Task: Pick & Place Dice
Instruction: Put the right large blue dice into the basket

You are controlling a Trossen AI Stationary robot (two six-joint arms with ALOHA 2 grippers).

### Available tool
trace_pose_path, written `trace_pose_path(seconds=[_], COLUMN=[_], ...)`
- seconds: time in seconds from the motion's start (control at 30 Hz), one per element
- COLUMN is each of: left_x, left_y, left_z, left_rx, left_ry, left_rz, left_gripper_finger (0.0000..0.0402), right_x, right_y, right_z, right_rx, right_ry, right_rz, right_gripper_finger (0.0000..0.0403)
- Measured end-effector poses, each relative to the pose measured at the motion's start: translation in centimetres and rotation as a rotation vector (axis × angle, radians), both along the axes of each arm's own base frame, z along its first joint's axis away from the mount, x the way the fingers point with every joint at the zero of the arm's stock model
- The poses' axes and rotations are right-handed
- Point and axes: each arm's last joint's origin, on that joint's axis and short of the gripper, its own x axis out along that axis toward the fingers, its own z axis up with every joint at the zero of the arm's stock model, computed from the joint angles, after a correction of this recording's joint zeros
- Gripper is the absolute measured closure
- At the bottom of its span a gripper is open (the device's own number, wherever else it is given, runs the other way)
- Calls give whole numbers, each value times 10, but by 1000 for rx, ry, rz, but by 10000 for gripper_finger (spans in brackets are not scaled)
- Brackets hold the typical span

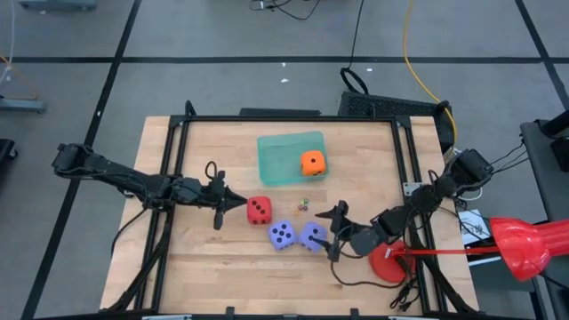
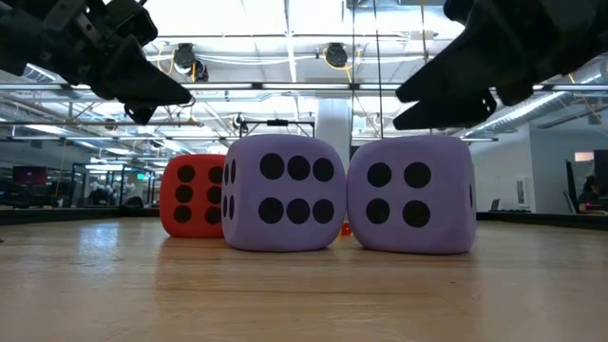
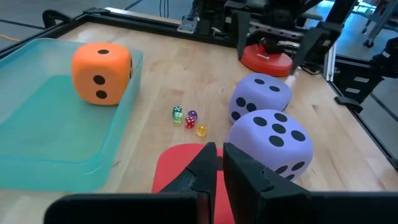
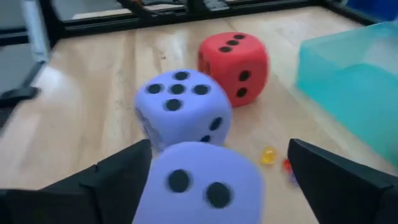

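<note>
1. The orange die [image 1: 312, 163] sits in the teal tray [image 1: 277, 160].
2. Left claw [image 1: 240, 203], nearly closed, is beside the red die [image 1: 259, 210].
3. Right claw [image 1: 335, 228], open, flanks one purple die [image 1: 313, 236]; the other purple die [image 1: 282, 235] touches it.
4. Tiny dice [image 3: 188, 120] lie nearby on the bench [image 1: 231, 258].

Two dark jointed arms, black cables trailing.

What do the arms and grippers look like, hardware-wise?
Both arms are dark, near-black jointed links with thin black cables trailing along them. The left gripper and right gripper each end in two matte black, wedge-shaped fingers tapering to blunt tips. No markings or colour accents are visible on either.
</note>
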Motion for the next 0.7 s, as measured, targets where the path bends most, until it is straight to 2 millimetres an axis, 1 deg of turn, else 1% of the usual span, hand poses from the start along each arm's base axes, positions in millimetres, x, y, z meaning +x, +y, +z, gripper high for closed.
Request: trace_pose_path(seconds=[0.13, 0.3, 0.37, 0.43, 0.5, 0.6, 0.63, 0.7], left_x=[0, 0, 0, 0, 0, 0, 0, -1], left_y=[0, 0, 0, 0, 0, 0, 0, 0], left_z=[0, 0, 0, 0, 0, -1, -1, -2], left_rx=[7, 14, 14, 15, 25, 30, 31, 32], left_ry=[0, 1, 1, 1, 2, 10, 11, 16], left_rz=[-2, -4, -4, -4, 0, 2, 2, 2], left_gripper_finger=[366, 366, 366, 366, 366, 366, 366, 366], right_x=[0, 3, 4, 9, 15, 25, 28, 29], right_y=[0, -3, -4, -2, 1, 6, 5, -1], right_z=[0, 0, 4, 12, 22, 46, 53, 62], right_rx=[1, 48, 47, 41, 36, 51, 61, 96], right_ry=[-6, 11, 15, 28, 85, 176, 211, 303], right_rz=[-23, 20, 18, 17, 33, 8, -20, -72], right_gripper_finger=[7, 7, 8, 8, 8, 9, 9, 9])
